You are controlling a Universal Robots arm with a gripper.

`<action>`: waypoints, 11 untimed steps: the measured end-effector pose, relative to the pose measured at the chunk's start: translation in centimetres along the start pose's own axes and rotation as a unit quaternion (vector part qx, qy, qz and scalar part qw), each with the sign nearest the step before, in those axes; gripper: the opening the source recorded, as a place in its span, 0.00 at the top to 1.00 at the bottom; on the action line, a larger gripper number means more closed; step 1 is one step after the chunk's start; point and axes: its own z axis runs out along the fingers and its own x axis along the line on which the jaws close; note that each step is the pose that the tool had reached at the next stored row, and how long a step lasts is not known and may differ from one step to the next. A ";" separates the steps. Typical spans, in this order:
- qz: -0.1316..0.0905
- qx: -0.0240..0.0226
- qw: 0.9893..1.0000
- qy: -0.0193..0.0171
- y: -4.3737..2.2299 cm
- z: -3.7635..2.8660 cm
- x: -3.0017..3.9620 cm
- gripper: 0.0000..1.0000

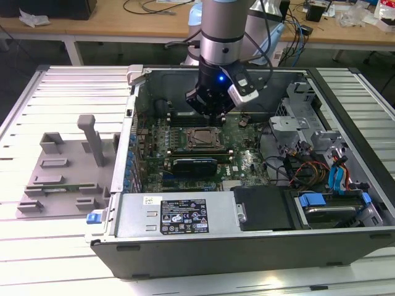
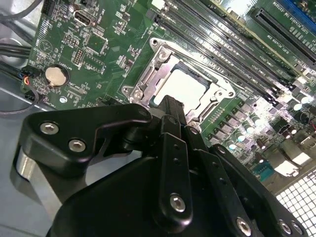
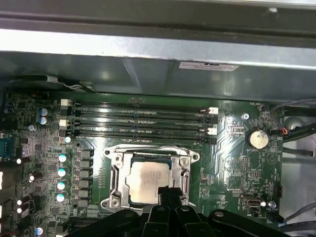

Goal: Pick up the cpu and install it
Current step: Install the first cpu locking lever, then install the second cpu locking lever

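Note:
The cpu [image 3: 145, 180] is a silvery square lying flat inside the metal-framed socket [image 3: 114, 170] on the green motherboard; it also shows as the cpu [image 2: 185, 86] in the second wrist view. My gripper [image 3: 170, 191] hangs just above the socket's edge, with its black fingers drawn together and nothing between them. In the second wrist view the gripper [image 2: 170, 104] has its tip over the near side of the cpu. In the exterior view the gripper [image 1: 217, 117] is down inside the open computer case, just behind the socket [image 1: 203, 139].
A long black expansion card [image 1: 194, 165] lies in front of the socket. Memory slots [image 3: 143, 121] run beside it, and a coin battery [image 3: 257, 139] sits nearby. Cables and drive bays [image 1: 308, 166] fill the case at the exterior view's right. A grey fixture [image 1: 62, 172] stands outside at its left.

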 end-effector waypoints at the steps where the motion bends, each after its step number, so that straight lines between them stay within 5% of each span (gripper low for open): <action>1: 0.000 0.000 1.000 0.000 -0.01 0.00 0.00 0.89; 11: 0.000 0.000 1.000 0.000 -0.05 -0.03 0.00 0.89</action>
